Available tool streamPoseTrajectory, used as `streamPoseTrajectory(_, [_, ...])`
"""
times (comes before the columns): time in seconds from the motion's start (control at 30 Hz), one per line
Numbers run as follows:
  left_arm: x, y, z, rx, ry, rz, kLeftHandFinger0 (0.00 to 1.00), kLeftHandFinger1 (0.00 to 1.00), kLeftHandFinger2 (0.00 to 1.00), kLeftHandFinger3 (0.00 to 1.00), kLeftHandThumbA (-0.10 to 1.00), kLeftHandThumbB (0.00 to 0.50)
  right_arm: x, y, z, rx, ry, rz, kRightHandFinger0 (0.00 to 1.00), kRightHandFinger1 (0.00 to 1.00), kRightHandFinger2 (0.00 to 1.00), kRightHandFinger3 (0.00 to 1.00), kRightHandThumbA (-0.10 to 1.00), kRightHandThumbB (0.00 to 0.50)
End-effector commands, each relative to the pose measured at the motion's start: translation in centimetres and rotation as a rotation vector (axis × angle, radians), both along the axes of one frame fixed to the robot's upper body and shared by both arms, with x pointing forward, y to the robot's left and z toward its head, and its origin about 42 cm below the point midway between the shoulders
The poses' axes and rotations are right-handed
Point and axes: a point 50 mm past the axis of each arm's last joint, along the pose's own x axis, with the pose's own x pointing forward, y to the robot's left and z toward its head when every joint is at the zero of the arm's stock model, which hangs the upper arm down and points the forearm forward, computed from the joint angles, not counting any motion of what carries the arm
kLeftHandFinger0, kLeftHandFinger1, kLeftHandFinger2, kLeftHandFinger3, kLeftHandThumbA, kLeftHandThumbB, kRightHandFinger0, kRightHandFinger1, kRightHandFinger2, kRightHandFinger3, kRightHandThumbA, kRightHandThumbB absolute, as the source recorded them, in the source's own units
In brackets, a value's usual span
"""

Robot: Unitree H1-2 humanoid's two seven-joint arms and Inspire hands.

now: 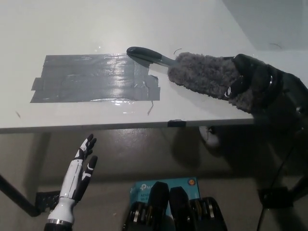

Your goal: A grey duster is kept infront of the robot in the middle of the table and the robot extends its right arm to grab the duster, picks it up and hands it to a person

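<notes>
Right hand (257, 84) closing around fluffy end of grey duster (202, 74) near tabletop (144, 29) right edge; handover pending. Left hand (79, 168) open, idle below front edge.

The duster (204, 74) lies on the table's (120, 24) right part by the right hand (255, 84), its handle reaching left over the tape patch (91, 77). The left hand (79, 173) is kept below the table's near edge, at the left.

We seem to be in a lab or test room: a plain white table (120, 29) carries a patch of grey tape strips (94, 77) near its front edge, the bare concrete-like floor (144, 154) lies below, and a blue boxed network device (163, 185) sits there.
</notes>
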Motion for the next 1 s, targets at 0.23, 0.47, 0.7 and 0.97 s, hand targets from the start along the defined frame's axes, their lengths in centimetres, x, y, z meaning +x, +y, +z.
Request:
streamPoseTrajectory(0.23, [1.5, 0.3, 2.0, 0.011, -0.092, -0.003, 1.0, 1.0, 1.0, 1.0, 1.0, 0.23, -1.4, -0.4, 1.9, 0.275, -0.031, 0.122, 0.28, 0.76, 1.0, 1.0, -0.1, 0.156])
streamPoseTrajectory(0.47, [2.0, 0.3, 2.1, 0.013, -0.094, -0.007, 1.0, 1.0, 1.0, 1.0, 1.0, 0.23, -4.1, 0.7, 4.6, 0.471, -0.002, 0.184, 0.22, 0.69, 0.99, 1.0, -0.1, 0.185])
streamPoseTrajectory(0.7, [2.0, 0.3, 2.3, 0.014, -0.099, -0.005, 1.0, 1.0, 1.0, 1.0, 1.0, 0.231, -6.3, 1.5, 6.2, 0.629, 0.028, 0.237, 0.19, 0.66, 0.95, 1.0, -0.1, 0.173])
streamPoseTrajectory(0.97, [2.3, 0.2, 2.5, 0.019, -0.104, -0.011, 1.0, 1.0, 1.0, 1.0, 1.0, 0.215, -7.2, 1.5, 6.2, 0.908, 0.034, 0.283, 0.14, 0.6, 0.96, 0.98, -0.1, 0.174])
